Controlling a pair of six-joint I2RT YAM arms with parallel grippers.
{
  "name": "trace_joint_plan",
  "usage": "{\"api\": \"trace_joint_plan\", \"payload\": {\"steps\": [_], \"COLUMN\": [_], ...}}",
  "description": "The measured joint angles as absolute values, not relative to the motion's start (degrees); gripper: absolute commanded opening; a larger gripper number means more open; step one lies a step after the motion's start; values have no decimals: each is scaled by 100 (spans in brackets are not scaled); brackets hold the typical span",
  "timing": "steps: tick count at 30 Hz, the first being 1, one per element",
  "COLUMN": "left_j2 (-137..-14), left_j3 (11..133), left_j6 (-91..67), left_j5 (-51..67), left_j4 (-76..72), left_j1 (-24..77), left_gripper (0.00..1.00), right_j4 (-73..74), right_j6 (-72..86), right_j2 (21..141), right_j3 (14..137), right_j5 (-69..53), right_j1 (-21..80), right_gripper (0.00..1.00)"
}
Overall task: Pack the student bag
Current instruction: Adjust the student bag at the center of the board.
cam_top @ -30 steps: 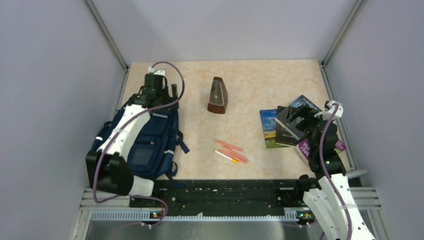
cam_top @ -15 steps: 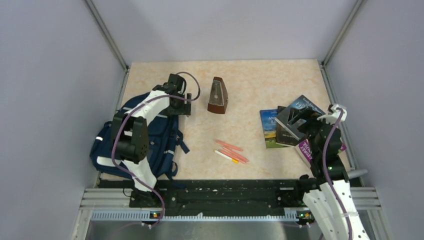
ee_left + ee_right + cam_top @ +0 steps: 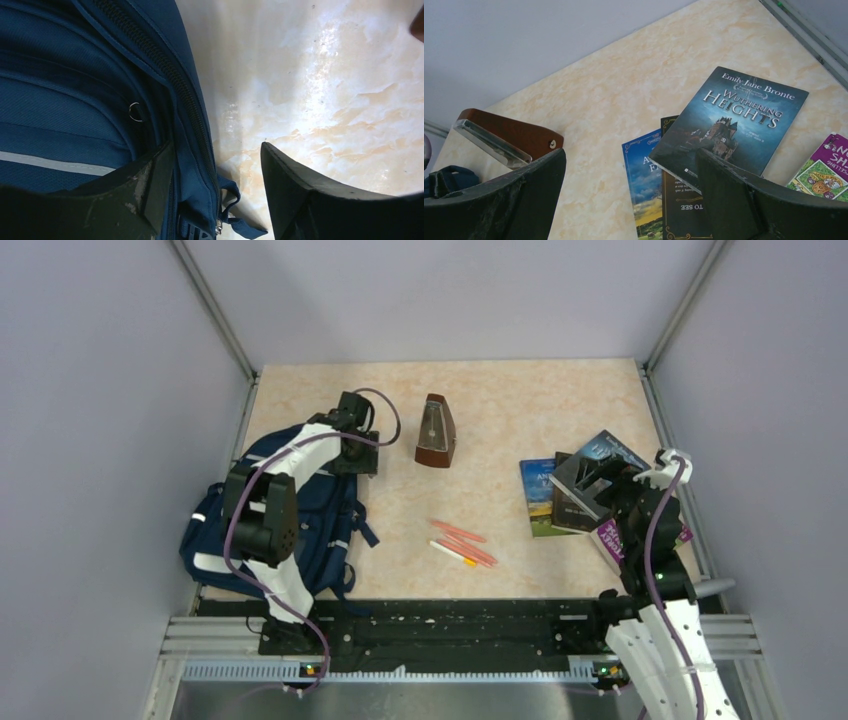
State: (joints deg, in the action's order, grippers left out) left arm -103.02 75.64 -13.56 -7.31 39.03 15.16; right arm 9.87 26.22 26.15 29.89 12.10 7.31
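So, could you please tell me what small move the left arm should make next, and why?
Probably close the left pincer on the edge of the student bag, along the zip. Its jaws stand open astride that edge, one side on the fabric, the other over the table. The zip looks shut, so the bag likely needs gripping before anything can go in.

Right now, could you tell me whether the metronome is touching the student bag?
Apart. The top view shows bare table between the metronome and the student bag.
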Motion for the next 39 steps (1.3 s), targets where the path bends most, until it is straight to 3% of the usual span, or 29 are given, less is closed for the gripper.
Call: {"api": "trace_joint_plan", "payload": {"steps": [2,7,10,15,26,31,39], "left_j2": [-10318,-10447,-10473,-9998,-7148,-6274,-5474], "left_j3": [7564,7564,7557,7295,6796,6541,5682], "left_j6": [-1354,-1358,-1328,-1260,-360,-281,-3], "left_j5": [-816,-1087,-1249,-1374,-1540,-904,1068], "left_j4": [3900,3900,3907,3732,3778,3848,3677], "left_j1": [1516,1516,1516,1616,2471,2591,3151], "left_gripper": [60,11,0,0,0,0,0], "right_j4": [987,989,996,993,943,941,878], "right_j6": [2624,2624,2626,2624,2604,2604,2858], "right_j2": [2615,2615,2600,2585,2744,3081,3736], "right_j3": [2989,2989,2989,2989,2989,3024,3345], "right_j5": [1210,1210,1205,1162,797,69,-1341], "right_j1": [731,731,731,731,731,731,738], "right_gripper": [98,98,98,99,99,99,99]}}
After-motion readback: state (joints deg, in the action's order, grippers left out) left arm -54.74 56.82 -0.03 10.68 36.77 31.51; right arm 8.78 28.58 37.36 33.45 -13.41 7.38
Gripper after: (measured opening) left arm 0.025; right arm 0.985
